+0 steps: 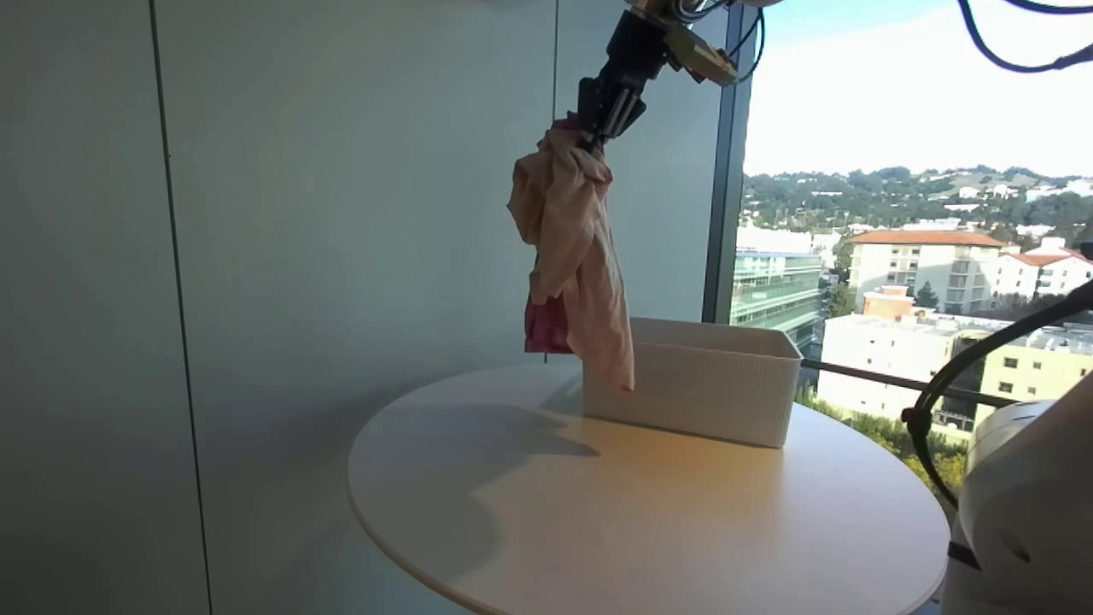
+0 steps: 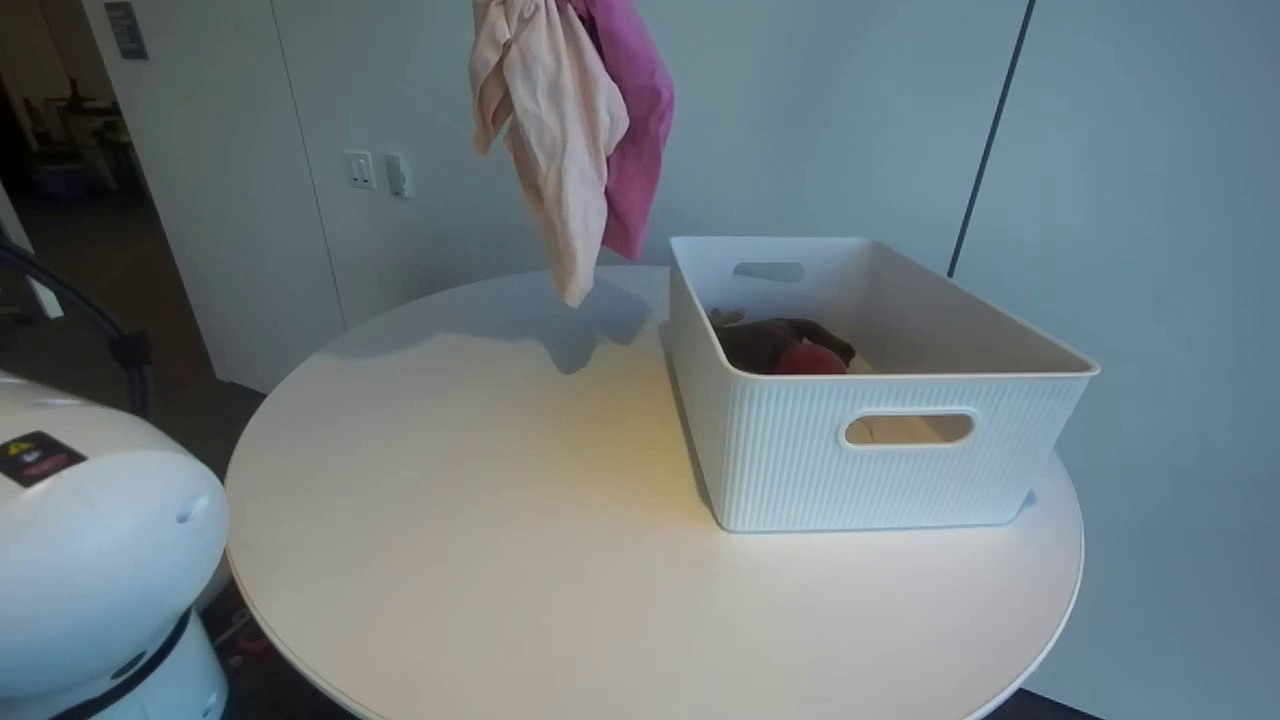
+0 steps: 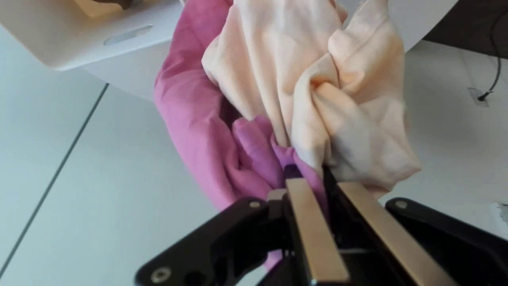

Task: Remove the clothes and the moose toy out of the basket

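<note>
By my reckoning the task is about half done: the clothes [image 1: 568, 222] are out of the white ribbed storage basket [image 2: 880, 490], and the brown plush moose toy [image 2: 755, 345] is not. The claw [image 3: 310, 174] is clamped on the clothes; the magenta garment [image 3: 188, 107] runs into its grip, but whether the pale peach garment [image 3: 274, 67] is pinched too or only tangled with it, I cannot tell. Both hang directly beneath the claw, beside the basket, with their lower ends apart from the round table [image 2: 450, 500]. What seems left is to lay them down, let go, and go in for the toy.

The basket stands on the table, lower than the claw and off to one side. In an exterior view the toy lies inside it, toward the long wall nearer the claw and partly hidden by the rim. A red patch [image 2: 808, 360] shows against the brown, perhaps part of the toy. The walls hide much of the basket's floor, so whether more cloth lies there I cannot tell.
</note>
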Tool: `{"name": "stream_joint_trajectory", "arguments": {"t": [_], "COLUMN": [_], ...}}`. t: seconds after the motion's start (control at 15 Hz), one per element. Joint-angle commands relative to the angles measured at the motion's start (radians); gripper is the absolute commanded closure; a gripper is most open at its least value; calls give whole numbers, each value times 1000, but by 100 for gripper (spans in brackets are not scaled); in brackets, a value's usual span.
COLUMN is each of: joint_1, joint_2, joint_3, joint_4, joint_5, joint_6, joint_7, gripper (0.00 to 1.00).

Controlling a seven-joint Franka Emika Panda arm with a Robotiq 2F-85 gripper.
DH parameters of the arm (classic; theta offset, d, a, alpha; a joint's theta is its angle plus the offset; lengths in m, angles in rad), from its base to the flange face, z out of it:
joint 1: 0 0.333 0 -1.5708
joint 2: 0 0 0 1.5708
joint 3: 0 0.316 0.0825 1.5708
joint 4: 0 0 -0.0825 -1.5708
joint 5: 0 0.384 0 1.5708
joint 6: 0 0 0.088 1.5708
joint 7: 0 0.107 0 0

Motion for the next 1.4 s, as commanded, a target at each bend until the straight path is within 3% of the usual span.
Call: {"name": "stream_joint_trajectory", "arguments": {"t": [0.0,0.13,0.33,0.47,0.53,0.73,1.0,1.2,1.33], "joint_1": [81,109,103,69,56,-11,-95,-171,-213], "joint_2": [100,177,322,412,442,433,334,281,309], "joint_3": [-87,-136,-166,-158,-147,-106,-123,-164,-185], "joint_4": [-60,-92,-82,-59,-26,-4,45,100,149], "joint_5": [174,296,431,460,468,292,172,104,46], "joint_6": [125,140,38,-57,-127,-79,-102,-123,-130], "joint_7": [-145,-248,-361,-386,-383,-245,-146,-97,-64], "gripper": [91,91,92,61,56,33,2,0,0]}}
